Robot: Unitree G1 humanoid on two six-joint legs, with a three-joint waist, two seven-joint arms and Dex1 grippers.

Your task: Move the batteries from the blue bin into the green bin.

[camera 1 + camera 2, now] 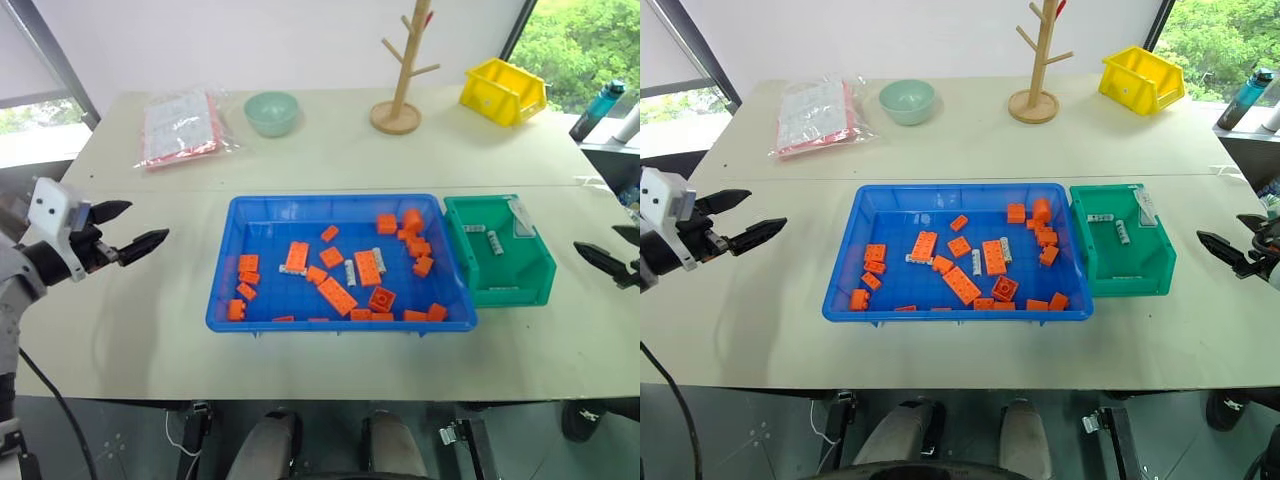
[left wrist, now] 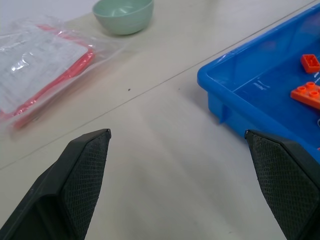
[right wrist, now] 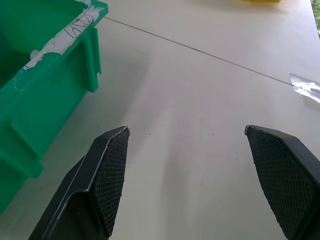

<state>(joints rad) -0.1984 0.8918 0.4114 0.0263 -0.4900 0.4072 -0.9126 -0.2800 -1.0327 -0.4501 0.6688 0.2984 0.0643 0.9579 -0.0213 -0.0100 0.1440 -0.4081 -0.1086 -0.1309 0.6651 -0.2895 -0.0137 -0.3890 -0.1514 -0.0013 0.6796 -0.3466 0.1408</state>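
The blue bin [image 1: 330,202] lies at the table's middle, holding orange bricks and a few small silver-grey batteries [image 1: 350,272] among them. The green bin [image 1: 512,292] stands against its right side with three batteries [image 1: 495,243] inside. My left gripper [image 1: 148,221] hovers open and empty over the table, well left of the blue bin [image 2: 240,100]. At the table's right edge my right gripper [image 1: 1220,227] is open too, just right of the green bin [image 3: 45,90], with nothing between its fingers.
Along the far side of the table are a plastic bag of papers [image 1: 180,127], a pale green bowl [image 1: 271,112], a wooden mug tree [image 1: 400,70] and a yellow bin [image 1: 503,92]. A water bottle [image 1: 598,108] stands beyond the right corner.
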